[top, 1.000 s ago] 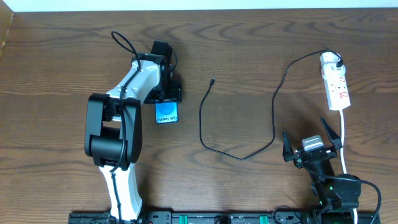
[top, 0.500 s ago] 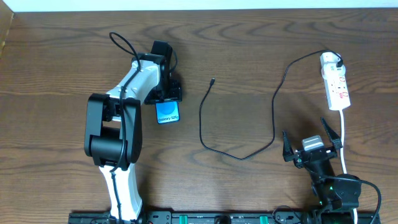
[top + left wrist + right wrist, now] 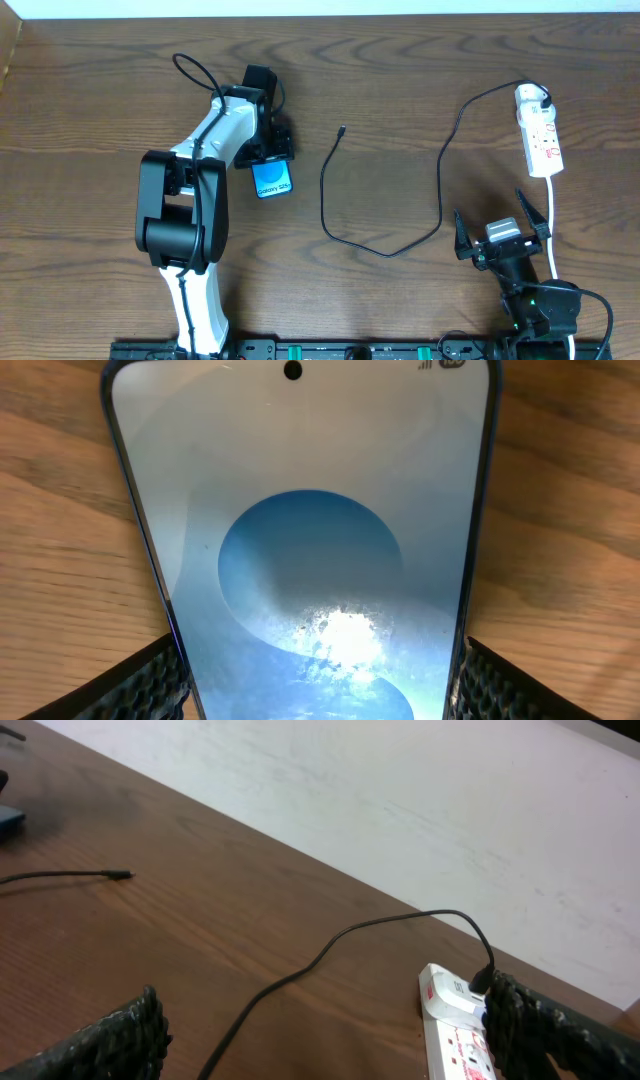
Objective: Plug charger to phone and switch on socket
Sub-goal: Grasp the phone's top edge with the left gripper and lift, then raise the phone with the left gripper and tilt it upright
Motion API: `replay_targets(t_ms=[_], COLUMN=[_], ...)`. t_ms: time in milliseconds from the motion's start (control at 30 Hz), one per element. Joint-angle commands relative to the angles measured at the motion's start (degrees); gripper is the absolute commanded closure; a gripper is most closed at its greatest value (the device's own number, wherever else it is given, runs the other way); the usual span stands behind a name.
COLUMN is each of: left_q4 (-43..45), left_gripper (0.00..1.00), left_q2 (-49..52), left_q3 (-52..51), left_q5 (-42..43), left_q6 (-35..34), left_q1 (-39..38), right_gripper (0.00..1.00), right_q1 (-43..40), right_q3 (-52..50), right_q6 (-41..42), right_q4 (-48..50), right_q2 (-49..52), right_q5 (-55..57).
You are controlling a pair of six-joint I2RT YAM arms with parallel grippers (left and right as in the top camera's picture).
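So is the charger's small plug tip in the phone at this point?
No: the overhead view shows the charger's plug tip lying loose on the table, apart from the phone.

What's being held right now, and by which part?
Left gripper holds the phone by its long edges, near the bottom end. Right gripper holds nothing.

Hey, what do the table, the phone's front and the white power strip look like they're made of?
The table looks like matte brown wood or wood-look laminate, going by its grain lines. The phone has a glossy glass front, judging by the bright glare on it. The socket seems to be smooth white plastic.
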Motion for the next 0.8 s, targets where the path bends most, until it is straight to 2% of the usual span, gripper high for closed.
replay_targets(t_ms=[0, 500, 767], left_q4=[0.07, -1.6, -3.39], left_gripper=[0.23, 0.24, 0.24], left_q2=[-1.2, -12.02, -12.74], left_q3=[-0.22, -0.22, -0.22], left_q5=[3.76, 3.76, 5.92], left_q6=[-1.09, -5.81, -13.07], left_q1=[0.04, 0.24, 0.94], right_gripper=[0.01, 0.01, 0.01], right_q1=[0.55, 0.55, 0.55], right_q3=[-0.07, -0.07, -0.07], right_q6=[0.7, 0.7, 0.7], right_q4=[-0.24, -0.24, -0.24], right_q2=[0.0, 0.0, 0.0], right_q5=[0.02, 0.02, 0.02])
